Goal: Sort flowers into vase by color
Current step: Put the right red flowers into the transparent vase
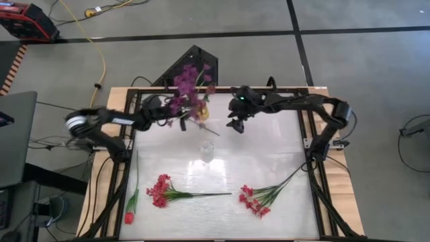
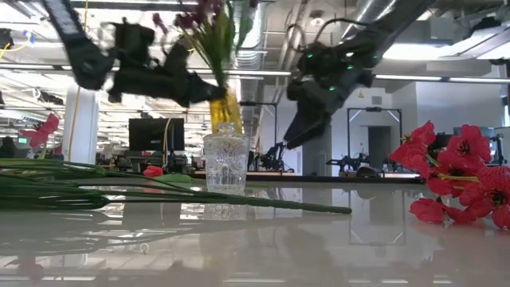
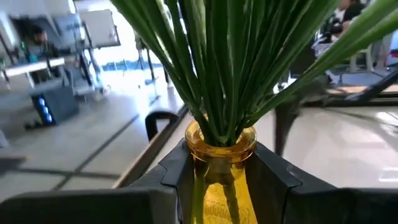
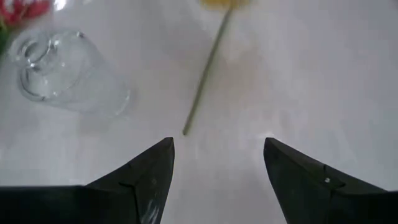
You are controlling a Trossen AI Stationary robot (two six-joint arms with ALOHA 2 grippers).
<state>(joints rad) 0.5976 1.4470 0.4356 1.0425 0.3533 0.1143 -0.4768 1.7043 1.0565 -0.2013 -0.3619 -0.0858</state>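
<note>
A yellow glass vase (image 1: 202, 111) above the table's far middle holds purple blossom sprays (image 1: 186, 82) on several green stems (image 3: 217, 74). My left gripper (image 1: 184, 113) is shut on this vase. My right gripper (image 1: 236, 126) hangs open and empty just right of it, above the table (image 4: 217, 140). A clear glass vase (image 1: 207, 149) stands empty at mid-table. Two red-pink sprays (image 1: 161, 191) (image 1: 255, 200) and a red tulip (image 1: 129, 215) lie flat near the front edge. A thin stem (image 4: 205, 68) lies on the table beneath the yellow vase. My left gripper pinches the yellow vase between its two fingers (image 3: 273, 177), on the body just below the neck rim (image 3: 219, 180). The fingers come level from the table's left. The vase hangs about upright with the stems rising from its mouth. Its base is clear of the table.
The table's black frame rails (image 1: 316, 168) run along both sides. In the low view the clear vase (image 2: 225, 159) stands in front of the yellow vase (image 2: 226, 110). Bare tabletop lies between the clear vase and the right rail.
</note>
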